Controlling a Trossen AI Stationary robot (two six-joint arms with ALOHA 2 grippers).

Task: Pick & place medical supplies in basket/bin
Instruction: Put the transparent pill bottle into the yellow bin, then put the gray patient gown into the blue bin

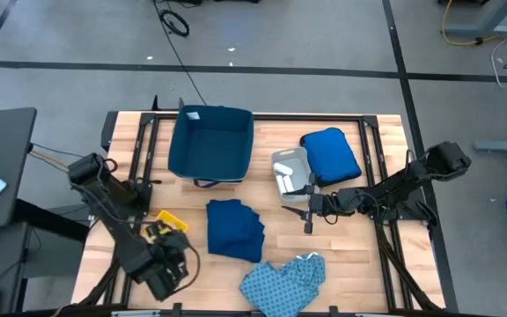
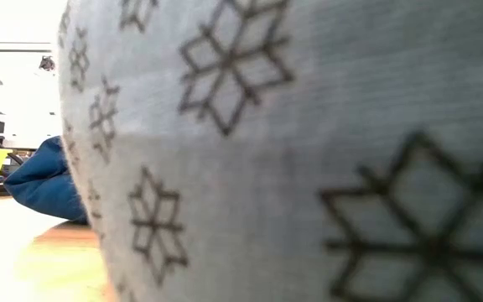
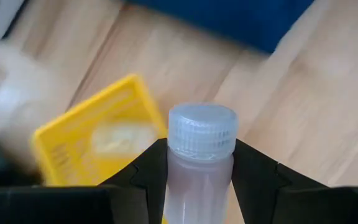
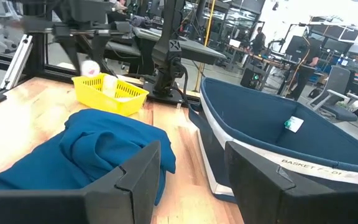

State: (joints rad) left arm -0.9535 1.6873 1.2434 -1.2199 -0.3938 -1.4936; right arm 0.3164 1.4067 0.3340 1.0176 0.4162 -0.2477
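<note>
Gripping a clear capped vial (image 3: 202, 155) between the left gripper (image 3: 201, 180) fingers, above the yellow tray (image 1: 171, 220) at the near left of the table (image 1: 359, 273). Hovering with jaws parted and nothing between them, the right gripper (image 1: 308, 208) right of centre, just near of the grey tray (image 1: 290, 171). Lying mid-table, the navy garment (image 1: 235, 228); near edge, the patterned light blue garment (image 1: 282, 282); far centre, the navy bin (image 1: 210, 143).

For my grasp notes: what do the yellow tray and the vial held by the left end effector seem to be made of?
Yellow tray: probably rigid plastic, with an even, bright colour and slotted walls. Vial between the fingers of the left end effector: seemingly translucent, frosted plastic with a ribbed screw cap; glass cannot be excluded.
</note>
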